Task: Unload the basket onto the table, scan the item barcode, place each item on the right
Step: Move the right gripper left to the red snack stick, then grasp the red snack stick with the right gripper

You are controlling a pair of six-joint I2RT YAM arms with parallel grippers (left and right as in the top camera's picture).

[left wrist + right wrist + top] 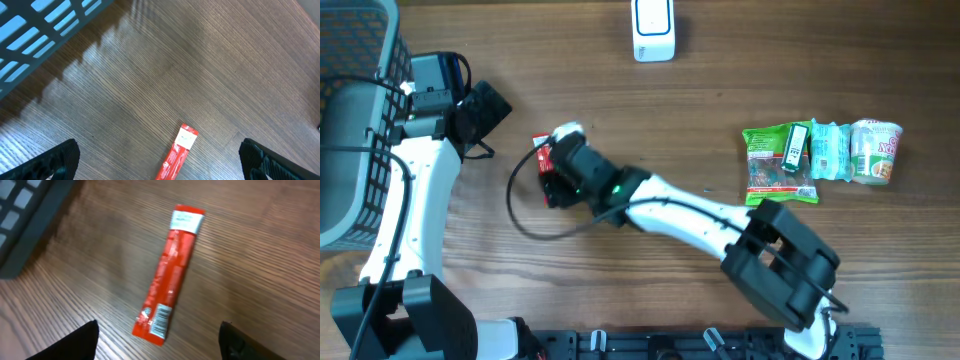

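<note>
One long red foil sachet point(172, 275) awaits pickup beneath the right end effector point(552, 168), jaws apart, empty; closing likely next.

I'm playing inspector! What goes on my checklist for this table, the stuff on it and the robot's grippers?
Surface: wooden table, no spills seen.
Job's things: red stick packet lying flat with its barcode facing up; white scanner at the far edge.
Clutter: a row of snack packs on the right side.
Grippers: left gripper open, holding nothing; right gripper open over the packet's barcode end, not gripping it.
Cables: black cable on the right arm, looping above the table.
Surroundings: grey basket on the left.
</note>
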